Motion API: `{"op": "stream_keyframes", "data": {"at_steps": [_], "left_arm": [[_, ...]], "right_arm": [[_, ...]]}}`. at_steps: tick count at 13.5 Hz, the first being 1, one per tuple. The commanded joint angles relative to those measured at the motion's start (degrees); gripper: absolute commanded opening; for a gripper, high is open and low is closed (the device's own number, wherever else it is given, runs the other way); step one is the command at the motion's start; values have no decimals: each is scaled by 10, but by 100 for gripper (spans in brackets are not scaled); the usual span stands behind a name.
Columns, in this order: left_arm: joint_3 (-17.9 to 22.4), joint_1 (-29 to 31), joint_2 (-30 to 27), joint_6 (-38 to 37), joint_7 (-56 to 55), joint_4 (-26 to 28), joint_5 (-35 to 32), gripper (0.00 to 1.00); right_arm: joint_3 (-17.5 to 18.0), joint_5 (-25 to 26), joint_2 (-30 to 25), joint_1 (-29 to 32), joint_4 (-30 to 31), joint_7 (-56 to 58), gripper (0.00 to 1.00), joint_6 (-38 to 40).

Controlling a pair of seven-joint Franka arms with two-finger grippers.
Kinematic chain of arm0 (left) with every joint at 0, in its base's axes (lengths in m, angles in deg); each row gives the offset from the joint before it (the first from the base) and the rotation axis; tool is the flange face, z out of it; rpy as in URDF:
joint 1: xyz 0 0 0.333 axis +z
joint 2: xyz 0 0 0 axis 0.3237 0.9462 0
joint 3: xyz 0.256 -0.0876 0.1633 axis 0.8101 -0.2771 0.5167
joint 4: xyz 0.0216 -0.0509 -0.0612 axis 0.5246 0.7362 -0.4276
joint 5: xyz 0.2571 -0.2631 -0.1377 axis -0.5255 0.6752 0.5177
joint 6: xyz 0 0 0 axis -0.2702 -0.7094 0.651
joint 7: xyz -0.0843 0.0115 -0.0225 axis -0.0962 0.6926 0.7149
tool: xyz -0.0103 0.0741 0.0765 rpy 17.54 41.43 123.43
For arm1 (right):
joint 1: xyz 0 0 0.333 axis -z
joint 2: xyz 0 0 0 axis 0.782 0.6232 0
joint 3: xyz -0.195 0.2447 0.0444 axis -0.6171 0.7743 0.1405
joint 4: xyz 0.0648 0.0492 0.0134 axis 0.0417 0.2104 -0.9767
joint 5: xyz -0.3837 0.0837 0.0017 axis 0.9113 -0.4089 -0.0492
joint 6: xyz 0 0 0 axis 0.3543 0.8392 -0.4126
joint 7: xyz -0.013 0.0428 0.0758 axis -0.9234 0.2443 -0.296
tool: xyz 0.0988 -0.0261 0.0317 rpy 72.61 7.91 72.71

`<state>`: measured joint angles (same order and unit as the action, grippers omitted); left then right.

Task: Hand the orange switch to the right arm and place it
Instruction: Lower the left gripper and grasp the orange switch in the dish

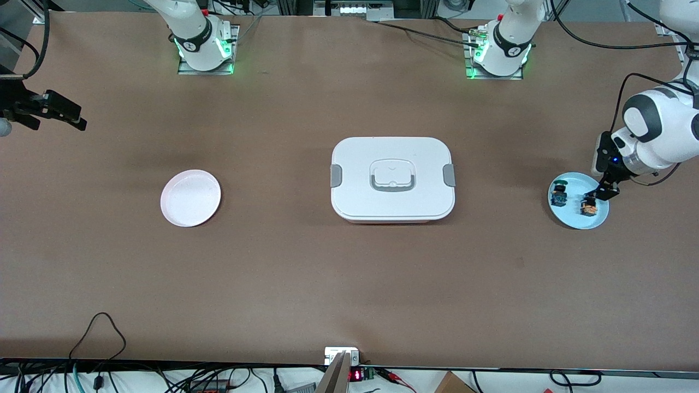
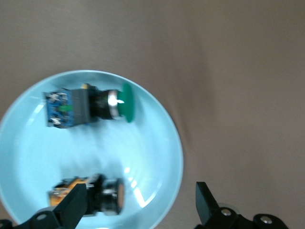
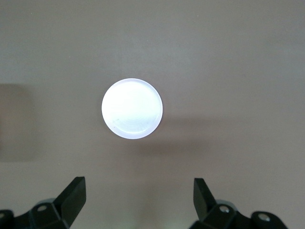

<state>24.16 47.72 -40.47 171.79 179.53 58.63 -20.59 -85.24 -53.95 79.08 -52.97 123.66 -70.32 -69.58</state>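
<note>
Orange switch [image 1: 588, 207] under open left gripper [image 1: 599, 194], seemingly untouched.

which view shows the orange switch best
The left wrist view: the orange switch lies large on the blue plate, partly covered by a finger of the open left gripper. The front view shows it tiny; the right wrist view misses it.
</note>
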Motion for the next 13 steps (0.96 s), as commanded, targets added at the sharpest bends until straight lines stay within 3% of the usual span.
{"op": "stream_keyframes", "data": {"at_steps": [1, 13], "left_arm": [[-5, 2, 34, -9, 19, -41, 20, 100], [-7, -4, 106, -10, 20, -124, 20, 100]], "right_arm": [[4, 5, -5, 3, -5, -1, 100, 15], [4, 1, -4, 3, -5, -3, 100, 21]]}}
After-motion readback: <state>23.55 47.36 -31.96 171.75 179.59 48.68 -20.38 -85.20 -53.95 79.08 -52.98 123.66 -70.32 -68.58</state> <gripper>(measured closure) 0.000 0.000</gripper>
